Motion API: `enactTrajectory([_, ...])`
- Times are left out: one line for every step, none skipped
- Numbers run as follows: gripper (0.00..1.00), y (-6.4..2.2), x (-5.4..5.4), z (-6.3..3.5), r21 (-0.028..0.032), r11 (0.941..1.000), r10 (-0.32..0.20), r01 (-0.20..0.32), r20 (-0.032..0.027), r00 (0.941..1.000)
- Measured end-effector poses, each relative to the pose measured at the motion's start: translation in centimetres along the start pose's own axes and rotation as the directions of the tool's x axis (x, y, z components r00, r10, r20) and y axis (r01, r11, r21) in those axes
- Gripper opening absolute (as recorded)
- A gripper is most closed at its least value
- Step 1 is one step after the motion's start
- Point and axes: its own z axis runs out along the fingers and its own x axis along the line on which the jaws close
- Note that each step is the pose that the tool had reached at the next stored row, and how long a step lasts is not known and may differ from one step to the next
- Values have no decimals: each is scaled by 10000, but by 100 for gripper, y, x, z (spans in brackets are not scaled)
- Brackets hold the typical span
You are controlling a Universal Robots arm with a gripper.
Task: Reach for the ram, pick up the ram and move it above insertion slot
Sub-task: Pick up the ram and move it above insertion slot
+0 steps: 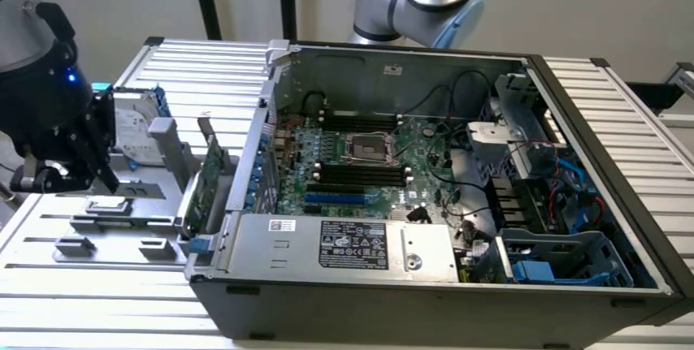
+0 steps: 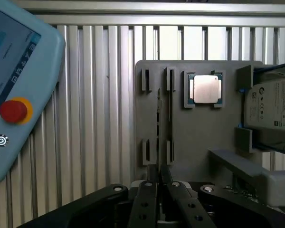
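Fingers (image 2: 148,199) pinched nearly together, seemingly clamping the ram (image 2: 158,128), whose long axis runs straight out from them across the grey fixture tray (image 2: 194,137).

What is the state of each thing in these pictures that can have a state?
computer case, open, inside exposed
ram, on edge in the gripper, lifted above the gray fixture
processor, flat in its fixture recess, metal side up
hard drive, seated in its holder, label showing
teach pendant, screen on
gripper, above the fixture, closed on the ram
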Motion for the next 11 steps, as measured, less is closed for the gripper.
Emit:
enactTrajectory([14,-25,-2,-46,-1,10000,-9,9,12,10000])
enactTrajectory([14,-50,-5,-91,-1,10000,-20,20,27,10000])
enactTrajectory([14,-78,-7,-141,-1,10000,-31,31,43,10000])
enactTrajectory([14,-103,-10,-188,-4,10000,-41,42,56,10000])
enactTrajectory([14,-129,-12,-233,-4,10000,-52,52,72,10000])
enactTrajectory([14,-155,-15,-278,-3,10000,-62,62,90,9999])
enactTrajectory([14,-180,-17,-324,-5,10000,-72,72,105,9999])
enactTrajectory([14,-206,-20,-370,-4,10000,-83,83,123,9999])
enactTrajectory([14,-233,-22,-416,-5,10000,-94,94,140,9999])
enactTrajectory([14,-260,-24,-465,-7,9999,-105,105,157,9998])
enactTrajectory([14,-287,-27,-510,-6,9999,-116,116,175,9998])
